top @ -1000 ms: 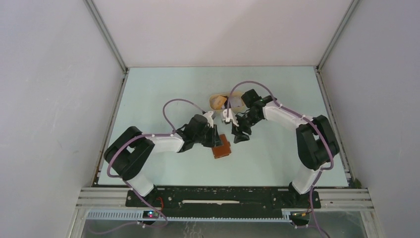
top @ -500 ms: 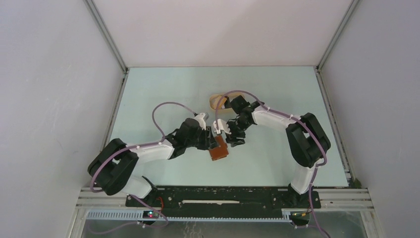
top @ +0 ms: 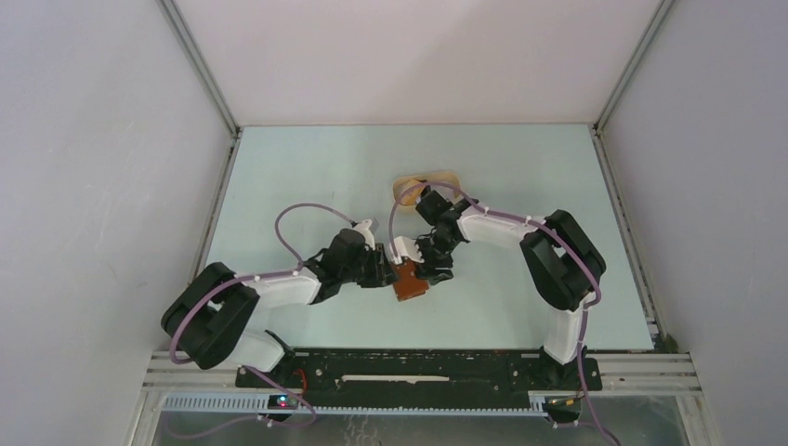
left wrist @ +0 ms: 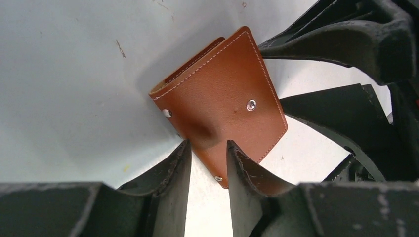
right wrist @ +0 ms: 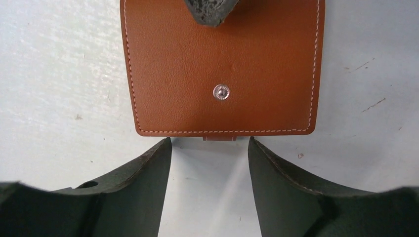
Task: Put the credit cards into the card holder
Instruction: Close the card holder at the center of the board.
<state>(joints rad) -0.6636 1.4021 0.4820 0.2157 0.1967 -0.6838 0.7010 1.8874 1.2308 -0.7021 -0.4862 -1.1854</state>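
1. Card holder (top: 412, 282): reddish-brown leather, folded, on the tabletop (top: 307, 177) in its near middle, between the ends of the two arms.
2. Snap (right wrist: 221, 92) on the upturned face; pale stitching round the border; leaves gaping a little along one edge in the left wrist view.
3. Left fingers (left wrist: 173, 173): a narrow gap apart, straddling one corner of the card holder, one tip at its edge, the other over its face; clamped or merely touching, cannot tell.
4. From the right wrist, one dark fingertip (right wrist: 210, 11) of that pair resting on the far edge of the leather.
5. Right fingers (right wrist: 143, 173): spread wide, holding nothing, tips just beside the card holder's opposite edge, one to each side of the snap.
6. Tan oval tray (top: 403, 190): farther back on the tabletop, partly hidden by the right arm; contents too small to make out.
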